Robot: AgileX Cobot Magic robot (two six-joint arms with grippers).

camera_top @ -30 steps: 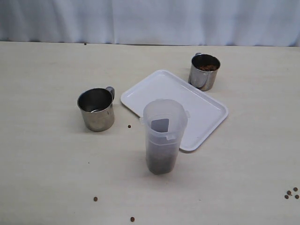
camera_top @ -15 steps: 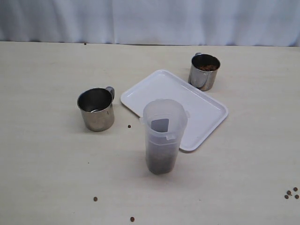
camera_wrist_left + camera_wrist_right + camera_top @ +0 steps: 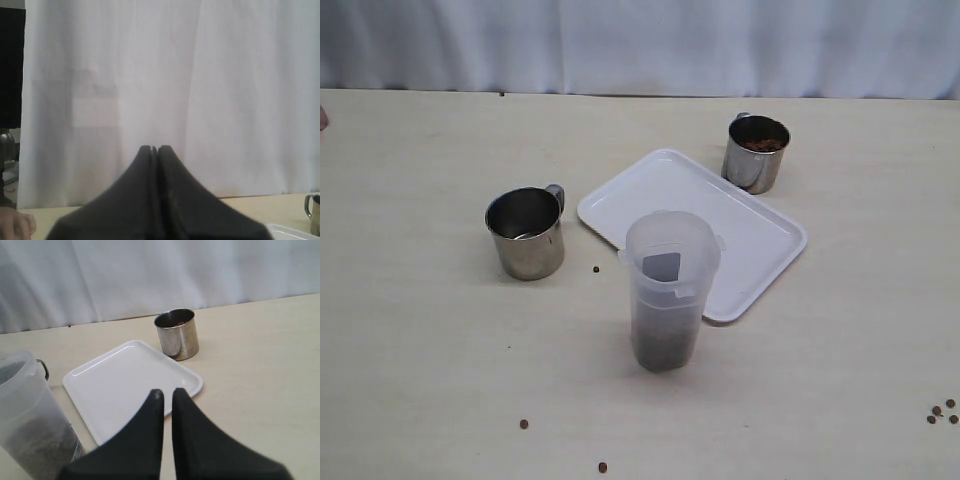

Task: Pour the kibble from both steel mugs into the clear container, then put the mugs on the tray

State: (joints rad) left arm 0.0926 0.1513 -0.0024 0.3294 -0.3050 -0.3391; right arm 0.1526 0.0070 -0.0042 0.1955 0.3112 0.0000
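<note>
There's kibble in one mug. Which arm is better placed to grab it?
Probably the right. The full mug stands on the right side, beside the tray, and the right gripper points toward it. The left gripper faces the curtain; the other mug looks empty.

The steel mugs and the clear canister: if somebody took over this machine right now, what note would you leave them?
Left gripper: shut, holding nothing. Right gripper: shut, holding nothing.
Near shiny steel mug: on the pale table left of the flat white plastic tray, looks empty.
Far steel mug: just beyond the tray, holds dark-brown kibble.
Tall clear plastic container: before the tray, partly filled.
Done: seemingly one pour. Left: pour the far mug, tray both mugs. Stray pellets dot the table.
</note>
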